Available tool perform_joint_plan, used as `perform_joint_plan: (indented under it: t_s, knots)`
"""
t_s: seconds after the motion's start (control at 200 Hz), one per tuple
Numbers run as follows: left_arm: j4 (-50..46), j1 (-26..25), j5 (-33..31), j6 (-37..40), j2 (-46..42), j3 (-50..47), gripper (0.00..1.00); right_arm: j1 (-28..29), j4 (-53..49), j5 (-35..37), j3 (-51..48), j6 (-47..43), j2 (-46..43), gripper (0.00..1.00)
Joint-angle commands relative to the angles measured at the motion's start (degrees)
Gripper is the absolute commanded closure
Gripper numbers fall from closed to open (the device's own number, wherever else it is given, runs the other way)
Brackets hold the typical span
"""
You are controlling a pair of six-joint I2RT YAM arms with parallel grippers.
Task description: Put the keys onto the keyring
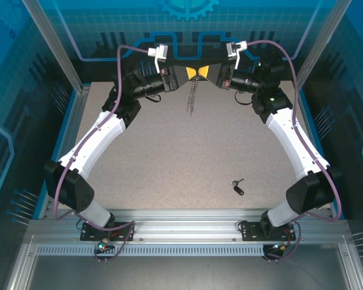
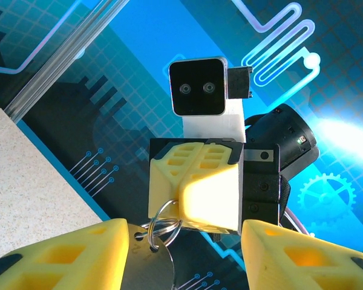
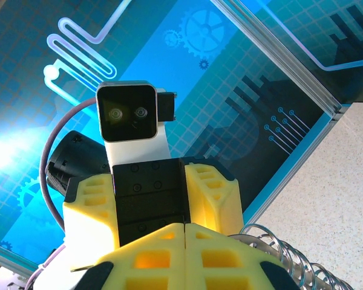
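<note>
Brightness: even, bright over the table (image 1: 187,151)
Shadows: faint, soft-edged on the table
Glare: white bloom on blue wall (image 2: 345,130) behind the table
Focus: wrist views soft up close

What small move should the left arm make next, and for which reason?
Probably the left gripper should close on the keyring to take it from the right gripper, while the key lies unheld on the table. The right gripper is shut on the keyring, while the left jaws stand apart and seem to hold nothing.
</note>
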Motion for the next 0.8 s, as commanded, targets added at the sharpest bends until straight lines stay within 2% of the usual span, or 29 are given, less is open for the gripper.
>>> perform_joint_plan:
  t_s: [0.0,0.345,0.795]
  knots:
    - [3.5,-0.31,1.72,-1.66,0.64,-0.52,0.47,0.54,2.41,-1.3,-0.03,0.37,-0.24,1.0]
    - [5.38,-1.12,2.87,-3.1,1.35,-0.67,0.51,1.31,2.11,-0.89,-0.49,0.14,-0.47,1.0]
    - [5.65,-1.2,2.65,-2.72,0.03,-2.52,0.82,1.31,1.13,0.1,-1.51,-0.85,-0.38,1.0]
